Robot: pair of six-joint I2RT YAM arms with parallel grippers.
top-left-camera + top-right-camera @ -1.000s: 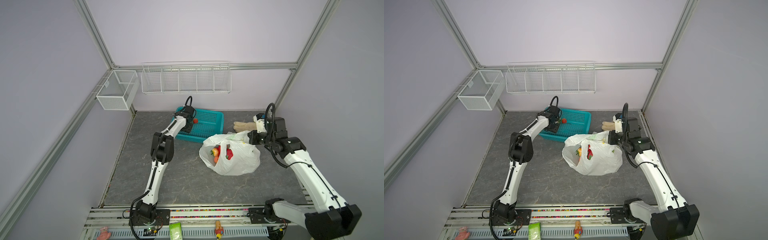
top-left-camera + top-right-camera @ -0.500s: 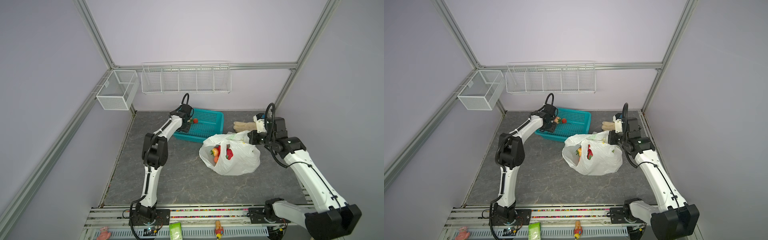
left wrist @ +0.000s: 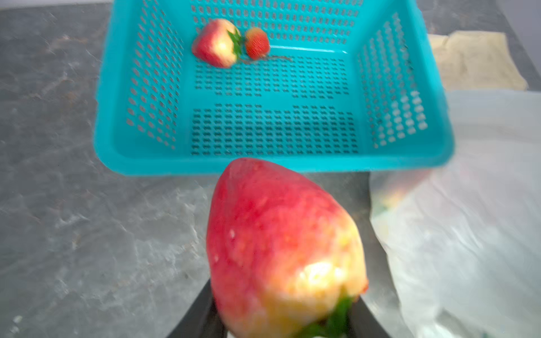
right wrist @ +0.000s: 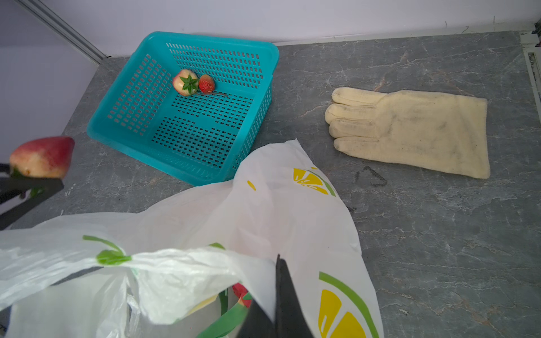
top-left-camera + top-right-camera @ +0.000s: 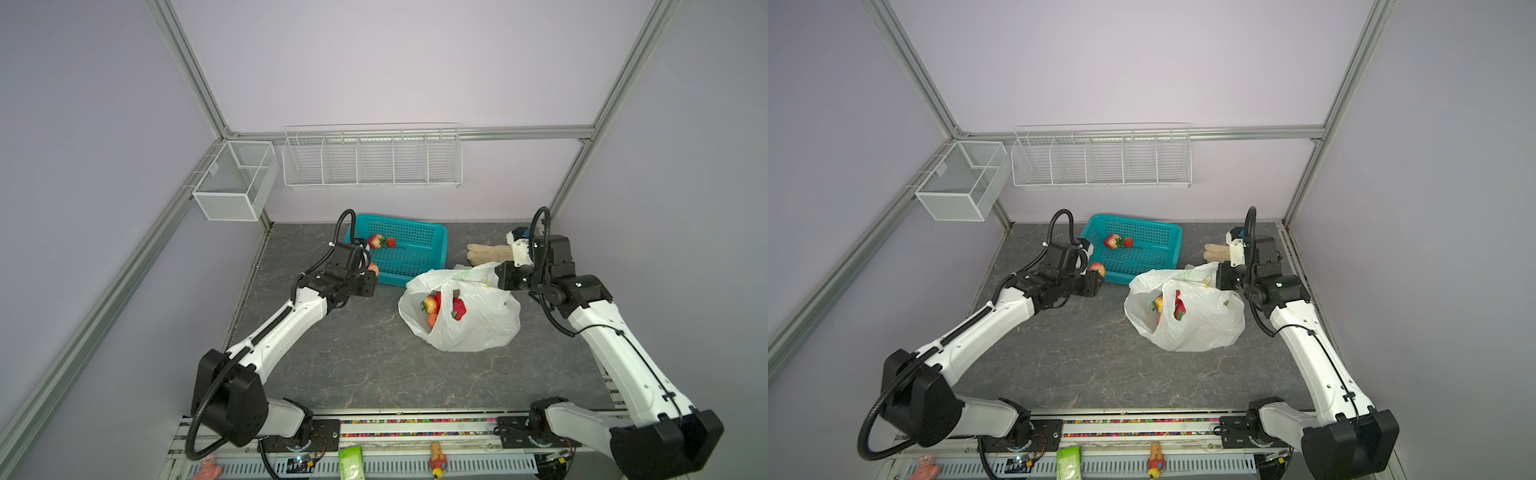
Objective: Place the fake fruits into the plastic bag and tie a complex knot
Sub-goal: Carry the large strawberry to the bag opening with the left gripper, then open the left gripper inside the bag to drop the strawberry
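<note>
strawberry [image 3: 281,243] clamped between left fingers [image 3: 199,319], just outside basket [image 3: 263,165]

teal lattice basket [image 4: 131,102], white lemon-printed plastic bag [image 4: 263,210], beige glove [image 4: 415,131], red-yellow strawberry [image 3: 278,234]

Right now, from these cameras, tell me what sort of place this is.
Probably a robot lab test cell, not a kitchen or shop: plain panel walls in an aluminium frame, two arms bolted to a front rail, and staged props, a teal basket and a printed plastic bag of fake fruits.
</note>
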